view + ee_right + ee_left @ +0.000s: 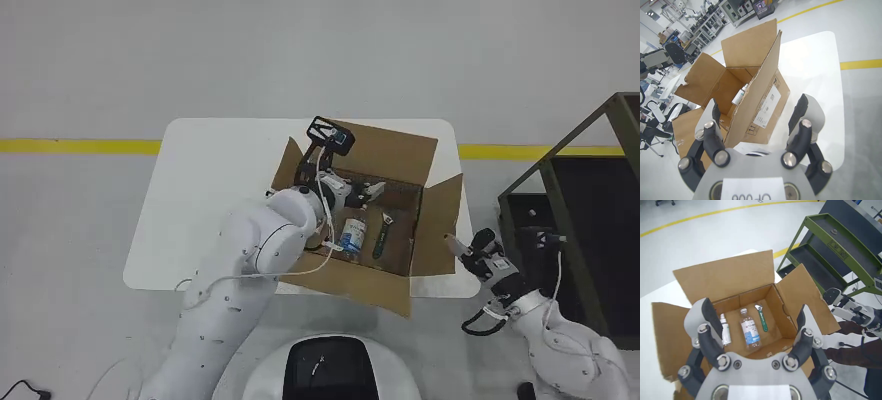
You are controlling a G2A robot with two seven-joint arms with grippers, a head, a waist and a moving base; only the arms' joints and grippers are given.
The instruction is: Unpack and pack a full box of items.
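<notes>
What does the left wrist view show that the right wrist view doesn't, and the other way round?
Only the left wrist view: the clear bottle and the green wrench lying on the floor of the cardboard box, and the green cart beyond. Only the right wrist view: the white label on the box's outer wall. Both: the open box on the white table, with the white spray bottle lying inside.

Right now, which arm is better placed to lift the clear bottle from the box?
Left, probably: the left gripper hangs open over the cardboard box holding the clear bottle; the right gripper sits outside, beyond a flap.
</notes>
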